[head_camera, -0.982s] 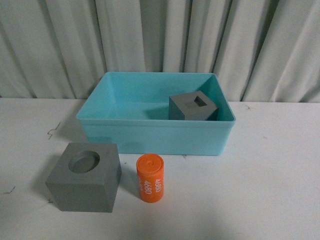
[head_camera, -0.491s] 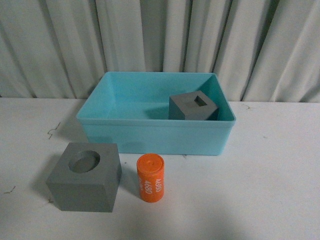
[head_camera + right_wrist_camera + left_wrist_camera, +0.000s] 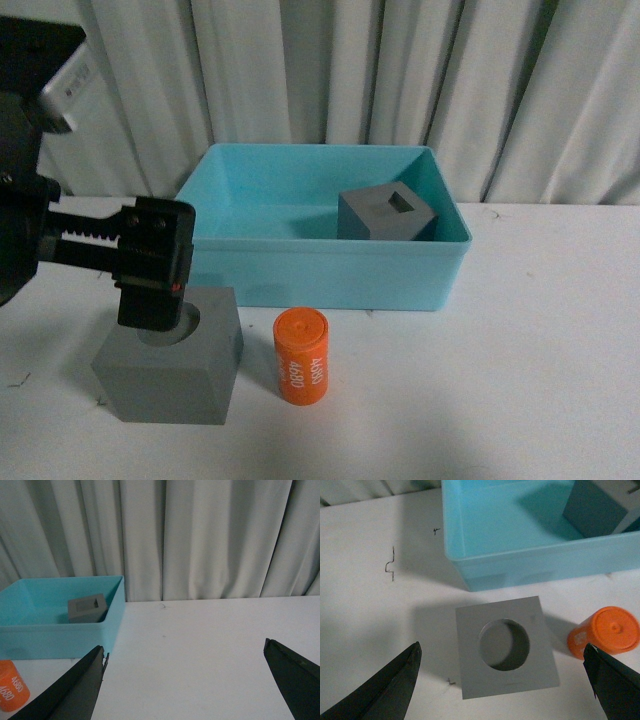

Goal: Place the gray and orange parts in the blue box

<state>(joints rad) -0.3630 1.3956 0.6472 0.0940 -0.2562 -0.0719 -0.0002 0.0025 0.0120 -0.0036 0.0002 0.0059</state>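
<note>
A gray cube with a round recess [image 3: 170, 372] stands on the white table in front of the blue box [image 3: 310, 262]. In the left wrist view my left gripper [image 3: 501, 652] hangs open above this cube [image 3: 505, 647], its two fingertips spread wider than the cube and nothing between them. One of its black fingers [image 3: 155, 265] shows in the front view, covering part of the recess. The orange cylinder [image 3: 301, 357] with white digits stands just right of that cube. A second gray cube with a square recess [image 3: 386, 215] sits inside the box at its right end. My right gripper [image 3: 184, 647] is open over bare table.
A pale pleated curtain [image 3: 330, 80] closes off the back of the table. Small dark marks [image 3: 390, 567] lie on the table left of the box. In the right wrist view the box [image 3: 50, 630] and cylinder [image 3: 11, 690] show off to one side.
My left arm has come into the front view from the left and now hangs over the round-recess cube. The cubes, cylinder and box have not moved.
</note>
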